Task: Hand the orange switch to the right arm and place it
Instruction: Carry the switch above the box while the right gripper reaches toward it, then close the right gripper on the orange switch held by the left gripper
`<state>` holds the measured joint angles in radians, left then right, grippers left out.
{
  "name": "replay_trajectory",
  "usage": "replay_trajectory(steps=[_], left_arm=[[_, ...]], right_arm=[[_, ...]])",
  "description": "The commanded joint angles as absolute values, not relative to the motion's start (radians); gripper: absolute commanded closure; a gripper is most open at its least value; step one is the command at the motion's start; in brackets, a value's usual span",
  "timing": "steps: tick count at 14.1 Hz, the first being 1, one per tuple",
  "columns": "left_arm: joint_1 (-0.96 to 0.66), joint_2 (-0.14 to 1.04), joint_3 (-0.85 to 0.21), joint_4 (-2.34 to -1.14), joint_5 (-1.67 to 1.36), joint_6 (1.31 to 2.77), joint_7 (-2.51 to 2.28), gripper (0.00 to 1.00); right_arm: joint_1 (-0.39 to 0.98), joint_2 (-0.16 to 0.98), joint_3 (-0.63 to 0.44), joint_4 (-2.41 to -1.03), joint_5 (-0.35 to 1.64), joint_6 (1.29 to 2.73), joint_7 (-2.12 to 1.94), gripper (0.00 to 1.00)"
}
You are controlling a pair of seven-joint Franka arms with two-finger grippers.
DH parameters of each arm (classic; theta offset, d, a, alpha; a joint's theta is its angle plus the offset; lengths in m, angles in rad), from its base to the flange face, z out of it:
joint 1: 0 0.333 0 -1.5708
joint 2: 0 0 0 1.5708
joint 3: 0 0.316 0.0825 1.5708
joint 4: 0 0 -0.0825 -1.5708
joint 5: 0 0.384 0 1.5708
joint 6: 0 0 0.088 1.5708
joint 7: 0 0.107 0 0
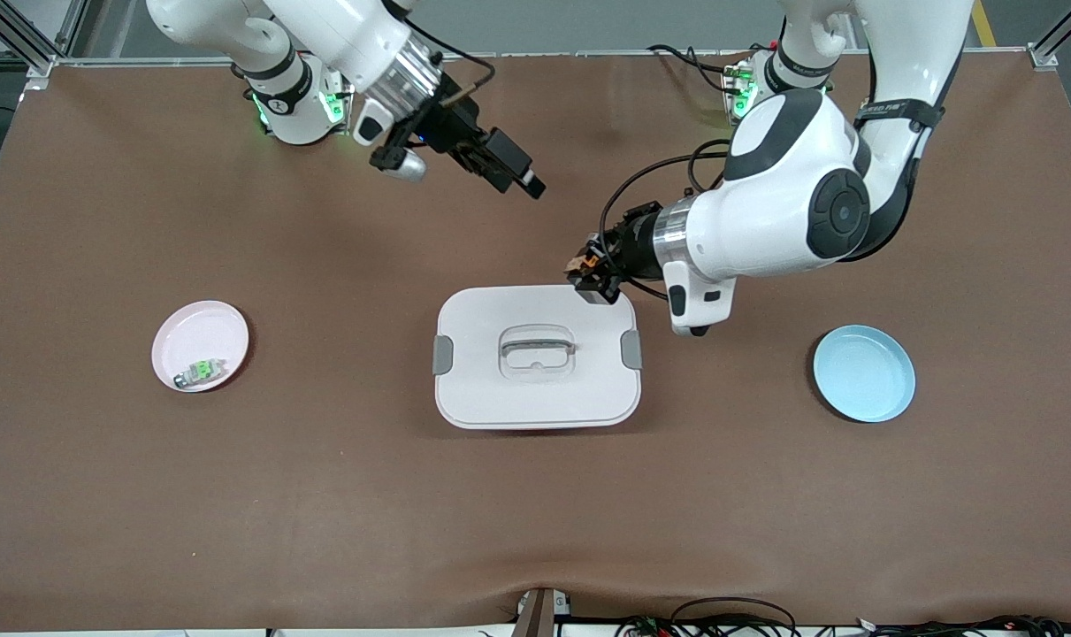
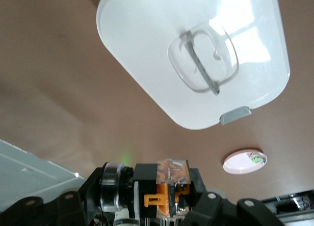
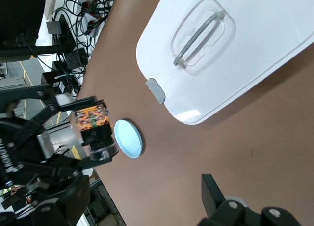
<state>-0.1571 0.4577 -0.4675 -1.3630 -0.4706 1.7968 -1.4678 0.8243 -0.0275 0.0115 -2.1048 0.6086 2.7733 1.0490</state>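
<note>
Sideways, orange switch (image 3: pixel 93 125) points lengthwise toward right arm (image 1: pixel 340 44).

The left tool (image 1: pixel 591 276) holds the orange switch (image 1: pixel 588 263) over a corner of the white lidded box (image 1: pixel 537 356). The right tool (image 1: pixel 522 177) hangs open over the brown table (image 1: pixel 323 495).

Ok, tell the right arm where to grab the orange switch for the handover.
Judging by its pose, grip the middle of the orange switch, which is free between the fingers of the left pincer. The open right pincer should come at it from its own end of the table.
</note>
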Motion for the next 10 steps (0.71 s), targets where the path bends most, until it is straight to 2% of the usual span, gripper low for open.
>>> replay_trajectory(steps=[1, 10], left_arm=[[-0.178, 0.479, -0.469, -1.327, -0.517, 1.793, -1.491, 1.00], [-0.209, 0.500, -0.468, -1.335, -0.545, 1.792, -1.493, 1.00]], right_arm=[[0.844, 0.034, -0.002, -2.039, 0.632, 2.783, 1.052, 0.00], [0.839, 0.095, -0.005, -1.983, 0.637, 2.786, 1.058, 0.00]])
